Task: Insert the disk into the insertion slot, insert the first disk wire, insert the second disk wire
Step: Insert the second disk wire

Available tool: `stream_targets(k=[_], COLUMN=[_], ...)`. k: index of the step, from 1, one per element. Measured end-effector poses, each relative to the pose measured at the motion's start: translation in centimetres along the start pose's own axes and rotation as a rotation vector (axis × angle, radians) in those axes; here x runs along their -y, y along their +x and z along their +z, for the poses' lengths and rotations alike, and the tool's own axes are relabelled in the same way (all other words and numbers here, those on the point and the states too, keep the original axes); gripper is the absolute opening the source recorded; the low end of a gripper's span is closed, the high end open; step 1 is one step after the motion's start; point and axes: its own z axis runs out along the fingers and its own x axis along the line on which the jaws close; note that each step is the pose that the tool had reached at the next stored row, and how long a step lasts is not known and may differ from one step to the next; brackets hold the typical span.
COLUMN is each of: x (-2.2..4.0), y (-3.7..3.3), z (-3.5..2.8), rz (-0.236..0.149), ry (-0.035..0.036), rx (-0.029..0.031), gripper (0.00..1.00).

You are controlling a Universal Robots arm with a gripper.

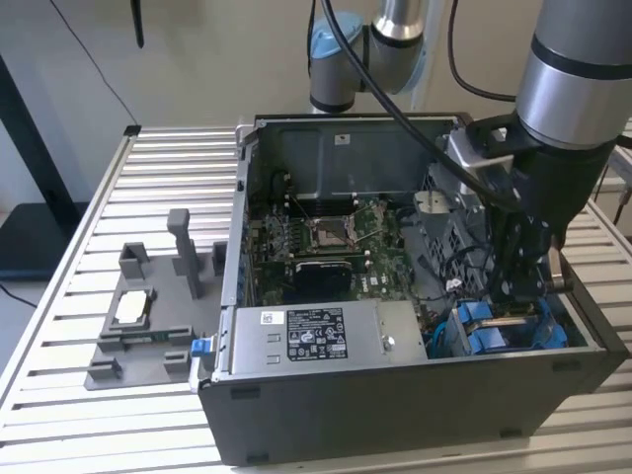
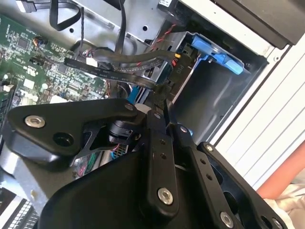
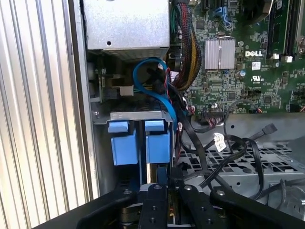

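The disk sits in the insertion slot at the case's front corner, on the exterior view's right. Its blue carrier tabs (image 1: 491, 331) (image 3: 127, 147) (image 2: 217, 53) show, with its metal body between them. The slot's grey sheet-metal cage (image 3: 138, 115) (image 2: 200, 102) frames the tabs. My gripper (image 1: 515, 296) (image 2: 162, 101) (image 3: 159, 180) reaches down into the case right beside the carrier. Its fingers (image 2: 159, 143) are pressed together on the black connector of a flat disk wire (image 2: 119, 71), held close to the cage's opening.
A silver power supply (image 1: 306, 336) lies along the case front, with the motherboard (image 1: 326, 237) behind it. A blue cable (image 3: 143, 67) and loose black cables (image 3: 224, 148) hang near the cage. A grey fixture (image 1: 148, 316) stands on the slatted table (image 1: 158, 158).
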Motion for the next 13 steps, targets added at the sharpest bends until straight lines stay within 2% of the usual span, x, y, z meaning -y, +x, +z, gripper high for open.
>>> stream_targets(k=[7, 13], x=[-0.02, -0.02], y=[0.06, 0.35], z=[0.19, 0.26], rz=[-0.014, -0.015], ry=[0.0022, 0.0074], rx=[0.0019, 0.0032], gripper=[0.16, 0.16])
